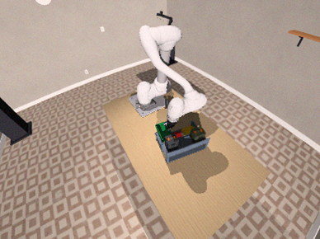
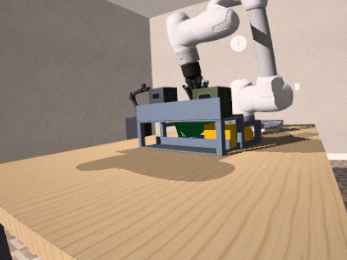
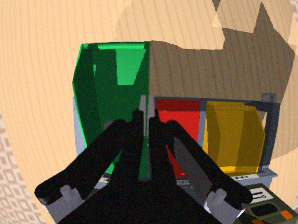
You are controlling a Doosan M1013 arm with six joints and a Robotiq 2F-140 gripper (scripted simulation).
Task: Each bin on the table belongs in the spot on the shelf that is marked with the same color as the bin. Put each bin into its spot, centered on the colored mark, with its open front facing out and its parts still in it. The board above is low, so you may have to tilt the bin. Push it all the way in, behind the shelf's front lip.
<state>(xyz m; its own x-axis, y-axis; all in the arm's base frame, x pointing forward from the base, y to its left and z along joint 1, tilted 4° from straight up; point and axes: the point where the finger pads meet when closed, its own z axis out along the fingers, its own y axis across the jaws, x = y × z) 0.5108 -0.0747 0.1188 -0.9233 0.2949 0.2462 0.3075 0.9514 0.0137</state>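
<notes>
Fingertips of the black two-finger gripper [image 1: 170, 124] [image 2: 193, 90] [image 3: 146, 115]: drawn together, pinching the thin side wall of the green open-front bin [image 1: 160, 133] [image 2: 189, 128] [image 3: 107, 85]. In the wrist view, the bin's body lies left of the fingers; its upper part extends past the blue-grey metal-look shelf [image 1: 187, 152] [image 2: 179, 110] [image 3: 272, 173], and it looks tilted.

Just right of the fingertips, same view: a red surface [image 3: 177, 117] within the shelf frame. Beyond a divider, the yellow bin [image 2: 213, 132] [image 3: 230, 135] occupies the neighbouring compartment. Parts inside the green bin: cannot tell.

On the shelf's top board, a dark grey box [image 1: 171, 141] [image 2: 163, 95] and an olive-green case [image 1: 197, 133] [image 2: 213, 92] [image 3: 275, 207] stand apart. The shelf rests on the pale wood table [image 1: 137, 138] [image 2: 170, 204] [image 3: 40, 75], shadows across the grain. The white arm [image 1: 156, 57] [image 2: 204, 30] arches above.

Room: diamond-patterned floor [image 1: 67, 161], plain grey-beige walls [image 1: 237, 44] [image 2: 72, 72], round white clock [image 2: 238, 43].
</notes>
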